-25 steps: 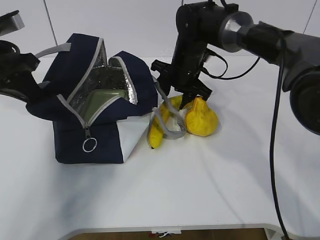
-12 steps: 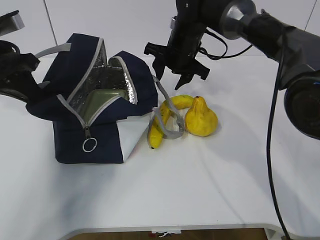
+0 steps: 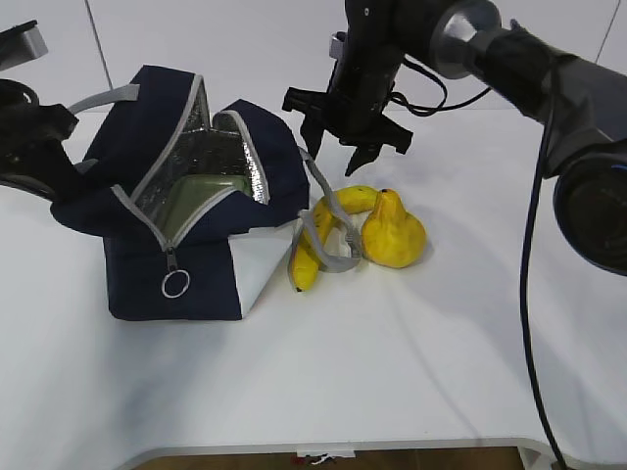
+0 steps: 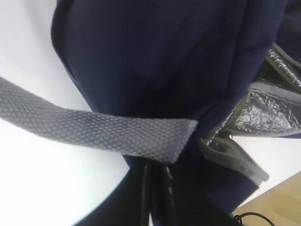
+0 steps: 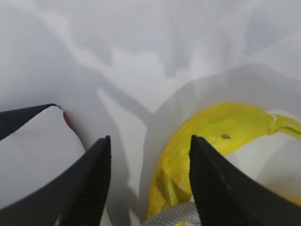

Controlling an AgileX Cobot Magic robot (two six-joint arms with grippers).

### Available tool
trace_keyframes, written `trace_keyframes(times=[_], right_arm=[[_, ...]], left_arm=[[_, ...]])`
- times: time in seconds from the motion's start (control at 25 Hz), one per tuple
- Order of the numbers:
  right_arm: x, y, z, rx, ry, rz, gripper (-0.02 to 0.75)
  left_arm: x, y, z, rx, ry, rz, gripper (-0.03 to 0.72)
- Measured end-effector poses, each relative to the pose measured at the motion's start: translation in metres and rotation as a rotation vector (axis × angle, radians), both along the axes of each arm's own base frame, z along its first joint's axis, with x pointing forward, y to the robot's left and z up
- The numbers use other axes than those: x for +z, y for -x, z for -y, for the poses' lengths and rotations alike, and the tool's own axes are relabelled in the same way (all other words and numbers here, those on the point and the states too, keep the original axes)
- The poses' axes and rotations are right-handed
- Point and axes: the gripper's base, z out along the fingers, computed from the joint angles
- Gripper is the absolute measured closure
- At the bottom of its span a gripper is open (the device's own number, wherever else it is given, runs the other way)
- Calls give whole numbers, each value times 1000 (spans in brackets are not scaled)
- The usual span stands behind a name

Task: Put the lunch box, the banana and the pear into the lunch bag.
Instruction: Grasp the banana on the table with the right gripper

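Observation:
The navy lunch bag (image 3: 201, 259) stands open at the left, silver lining showing. The sage-green lid of the lunch box (image 3: 211, 188) shows inside it. The banana (image 3: 312, 245) lies against the bag's right side with a grey handle (image 3: 336, 260) looped over it. The pear (image 3: 394, 233) stands upright just right of the banana. My right gripper (image 3: 333, 152) hangs open and empty above the banana; the right wrist view shows its open jaws (image 5: 148, 141) over the banana (image 5: 211, 134). My left gripper (image 3: 39, 147) is shut on the bag's far left fabric (image 4: 155, 70).
The bag's other grey handle (image 4: 94, 125) crosses the left wrist view. The white table (image 3: 392, 362) spreads in front, its front edge near the bottom of the exterior view. A white wall stands behind.
My right gripper has risen from down beside the pear and banana to a hand's height above them, still open and empty. The fruit, bag and left arm have not moved.

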Motion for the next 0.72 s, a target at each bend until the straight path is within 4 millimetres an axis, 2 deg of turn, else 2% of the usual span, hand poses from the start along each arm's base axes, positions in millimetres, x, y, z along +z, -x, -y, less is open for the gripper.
trace_keyframes(times=[0.72], right_arm=[[-3, 2, -3, 171, 28, 5, 302]], left_arm=[[0, 0, 0, 0, 0, 0, 695]])
